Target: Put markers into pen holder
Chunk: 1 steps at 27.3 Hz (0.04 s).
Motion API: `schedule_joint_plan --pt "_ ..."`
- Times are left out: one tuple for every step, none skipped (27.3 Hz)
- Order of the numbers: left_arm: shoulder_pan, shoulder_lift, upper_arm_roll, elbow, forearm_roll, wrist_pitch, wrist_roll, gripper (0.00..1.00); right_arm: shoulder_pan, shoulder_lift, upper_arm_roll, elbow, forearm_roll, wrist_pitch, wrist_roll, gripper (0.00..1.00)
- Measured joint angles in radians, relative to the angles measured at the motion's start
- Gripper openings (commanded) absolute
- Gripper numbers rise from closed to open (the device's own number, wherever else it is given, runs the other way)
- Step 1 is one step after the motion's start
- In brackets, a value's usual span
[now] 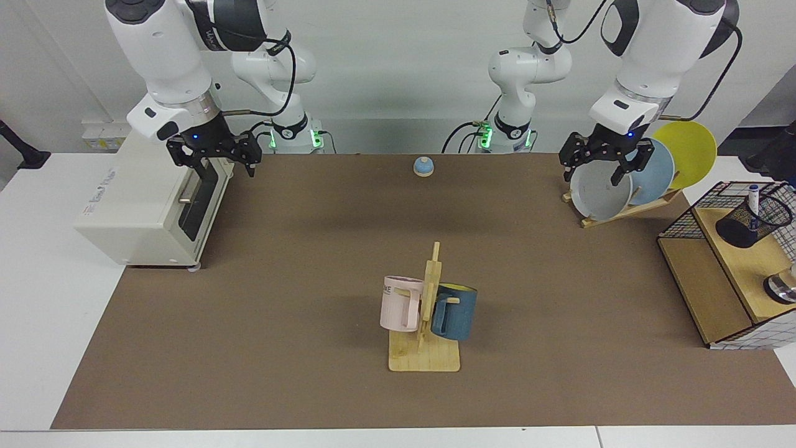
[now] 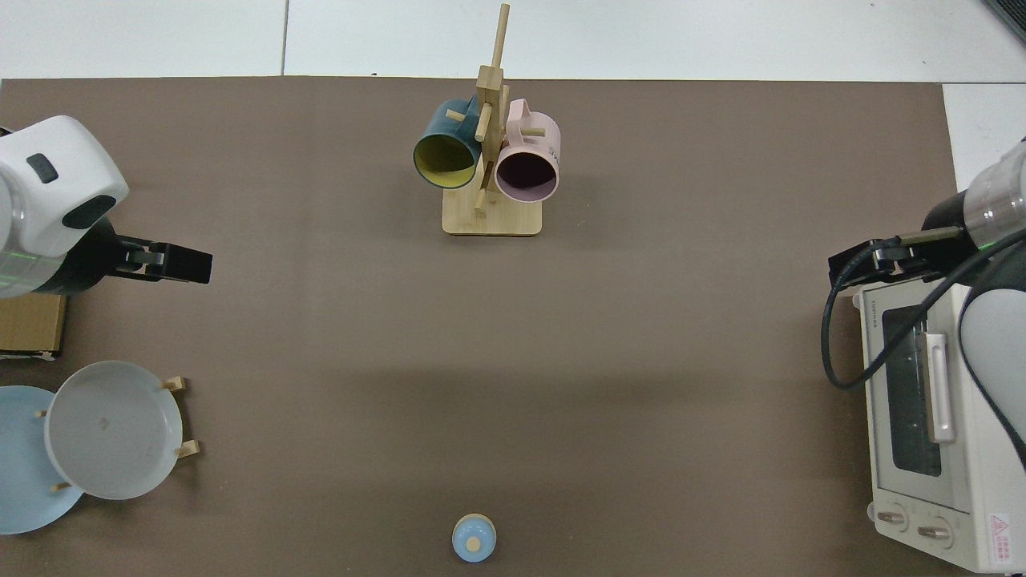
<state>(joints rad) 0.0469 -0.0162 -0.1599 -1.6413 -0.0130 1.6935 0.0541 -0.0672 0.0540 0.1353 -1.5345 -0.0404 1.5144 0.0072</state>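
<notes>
One marker seen, blue cap up, standing near-upright inside pen holder on wooden shelf within wire basket frame. Left gripper empty, fingers spread, hanging before grey plate, well apart from holder; holder lies toward table edge from it. Nearer arm by far: left. Right gripper waiting by toaster oven, fingers apart, empty. Top view: both grippers visible, holder and marker out of frame.
</notes>
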Motion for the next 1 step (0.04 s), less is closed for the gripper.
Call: schedule_joint_plan --pt "0.0 0.0 0.001 0.0 0.0 0.0 0.0 1.0 0.0 0.0 0.0 0.0 0.0 0.0 0.0 1.0"
